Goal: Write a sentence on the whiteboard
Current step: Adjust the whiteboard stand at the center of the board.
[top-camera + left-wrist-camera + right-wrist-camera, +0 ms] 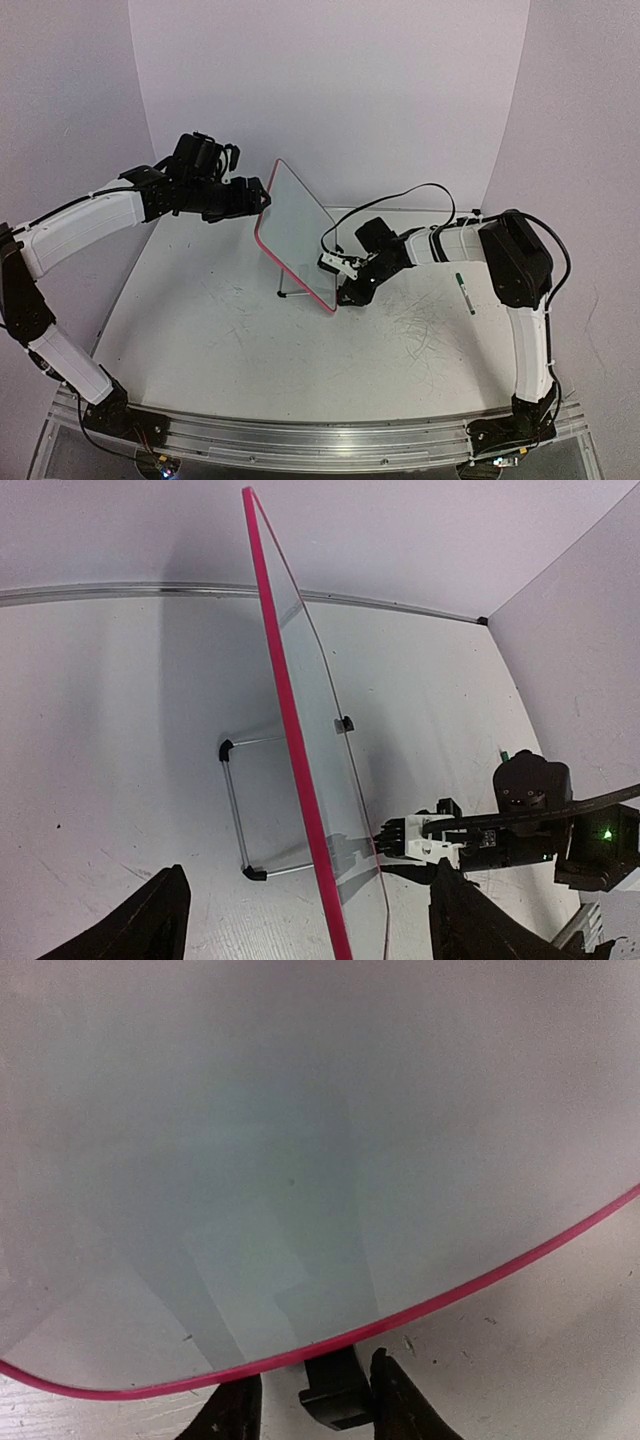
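Observation:
The whiteboard (297,232) stands tilted on its thin wire stand (235,810) in the middle of the table. Its face (300,1140) is blank; no green sentence shows. My left gripper (260,200) is open, its wide-apart fingers straddling the board's pink top-left edge (300,780) without touching it. My right gripper (345,292) is low at the board's bottom right corner. Its fingers (232,1410) flank a black clip (335,1400) under the pink lower edge, with a gap on the left side. It also shows in the left wrist view (395,835).
A white marker with green ends (465,292) lies on the table to the right of the board, beside the right arm's elbow. White walls close the table at the back and both sides. The tabletop (250,340) is scratched.

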`<action>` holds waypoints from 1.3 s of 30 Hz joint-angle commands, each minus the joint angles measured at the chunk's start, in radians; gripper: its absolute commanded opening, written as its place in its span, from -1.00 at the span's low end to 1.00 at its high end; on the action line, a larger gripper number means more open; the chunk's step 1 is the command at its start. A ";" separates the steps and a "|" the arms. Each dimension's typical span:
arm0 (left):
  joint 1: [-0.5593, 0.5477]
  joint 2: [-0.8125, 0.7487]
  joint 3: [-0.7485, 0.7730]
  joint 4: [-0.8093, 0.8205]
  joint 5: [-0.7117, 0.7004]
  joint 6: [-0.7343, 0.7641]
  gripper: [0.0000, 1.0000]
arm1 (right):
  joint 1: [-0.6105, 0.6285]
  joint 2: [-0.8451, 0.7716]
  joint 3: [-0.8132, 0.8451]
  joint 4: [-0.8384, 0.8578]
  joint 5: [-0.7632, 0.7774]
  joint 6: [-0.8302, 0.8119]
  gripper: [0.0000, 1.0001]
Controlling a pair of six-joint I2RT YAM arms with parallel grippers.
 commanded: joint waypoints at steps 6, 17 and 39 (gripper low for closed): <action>0.003 -0.099 0.015 0.003 -0.099 0.016 0.66 | 0.046 -0.066 -0.087 0.172 -0.006 0.103 -0.72; 0.003 -0.182 -0.058 0.011 -0.157 -0.025 0.66 | 0.144 -0.238 -0.426 0.521 0.307 0.443 -1.00; 0.000 -0.514 -0.448 0.108 -0.023 -0.283 0.75 | 0.591 -0.096 -0.392 0.329 0.999 1.384 -0.87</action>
